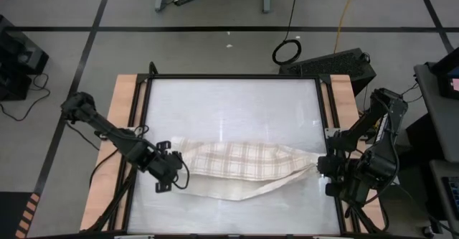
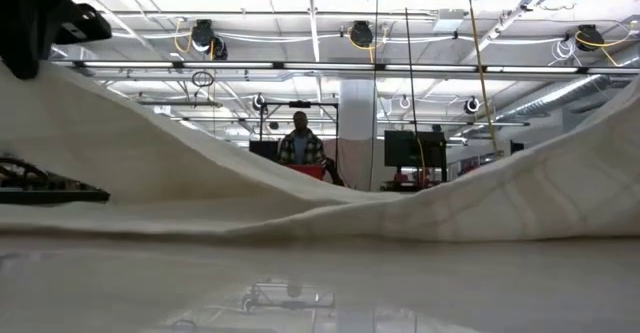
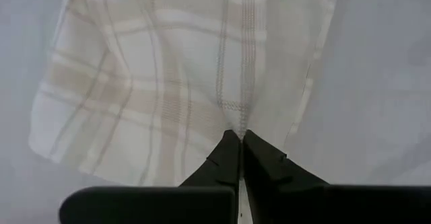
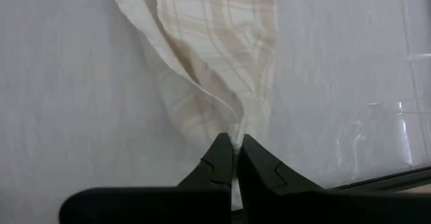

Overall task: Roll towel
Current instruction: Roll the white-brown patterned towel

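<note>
Cream cloth with a tan plaid grid: your towel (image 1: 240, 166) lies stretched across the near half of the table (image 1: 229, 95), running from the left gripper (image 1: 174, 169) to the right gripper (image 1: 320, 165). From the high view you see the whole span at once. The cloth is broad in the middle and narrows to a twisted point at the right end, with a thin tail of fabric trailing off toward the near edge.

Left wrist view gives you what the overhead cannot: both dark fingers (image 3: 222, 163) pressed together, clamped on a pinch of the towel's edge, plaid fabric (image 3: 182, 83) fanning out flat beyond the tips.

Right wrist view shows the same grip on the other end. Fingers (image 4: 219, 160) closed tight on a gathered fold, the towel (image 4: 215, 35) bunching into pleats as it runs away from them. You also catch the table's frame edge (image 4: 384, 177) in this one.

Low view tells you about height, which nothing else does. The towel (image 2: 200, 188) rises toward both sides of the picture and sags to the tabletop at the middle. Part of a dark arm (image 2: 35, 18) shows at the upper left; you cannot tell which arm from this view alone. Beyond the sag, a person (image 2: 300, 145) stands in the room behind the table.
</note>
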Available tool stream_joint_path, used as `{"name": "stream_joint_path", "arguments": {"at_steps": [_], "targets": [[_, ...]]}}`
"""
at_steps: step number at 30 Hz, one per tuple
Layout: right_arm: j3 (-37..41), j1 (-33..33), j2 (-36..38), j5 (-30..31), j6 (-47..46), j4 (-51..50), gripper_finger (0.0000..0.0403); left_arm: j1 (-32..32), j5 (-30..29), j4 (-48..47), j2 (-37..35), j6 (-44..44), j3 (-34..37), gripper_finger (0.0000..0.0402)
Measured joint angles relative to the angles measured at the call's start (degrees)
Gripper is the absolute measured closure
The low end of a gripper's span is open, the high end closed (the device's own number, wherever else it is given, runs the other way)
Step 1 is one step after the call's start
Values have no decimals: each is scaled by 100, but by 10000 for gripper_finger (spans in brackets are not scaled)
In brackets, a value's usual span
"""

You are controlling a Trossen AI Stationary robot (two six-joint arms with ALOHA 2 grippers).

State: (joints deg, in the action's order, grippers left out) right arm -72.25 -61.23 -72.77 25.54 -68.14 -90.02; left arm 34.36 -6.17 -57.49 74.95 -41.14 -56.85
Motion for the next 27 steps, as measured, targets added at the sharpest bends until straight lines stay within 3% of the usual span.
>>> {"name": "stream_joint_path", "arguments": {"at_steps": [4, 10, 15, 18, 22, 25, 27], "targets": [[0, 0, 0, -1, -18, 1, 403, 312, 0, 20, 46, -361, 1, 357], [0, 13, 0, 7, -124, 0, 403, 667, -56, 662, 51, -644, 1, 274], [0, 17, 0, 7, -336, 0, 403, 1009, -830, 772, 73, -937, 111, 214], [0, 17, 0, 7, -414, 0, 403, 1274, -1112, 836, 91, -1631, 517, 195], [0, 15, 0, 8, -474, 0, 403, 1658, -1064, 1235, 323, -2560, 1102, 179], [0, 15, 0, 9, -472, 2, 403, 1996, -1112, 1577, 620, -2835, 1205, 176], [0, 15, 0, 11, -470, -2, 403, 2155, -1469, 1526, 814, -2909, 1174, 175]]}}
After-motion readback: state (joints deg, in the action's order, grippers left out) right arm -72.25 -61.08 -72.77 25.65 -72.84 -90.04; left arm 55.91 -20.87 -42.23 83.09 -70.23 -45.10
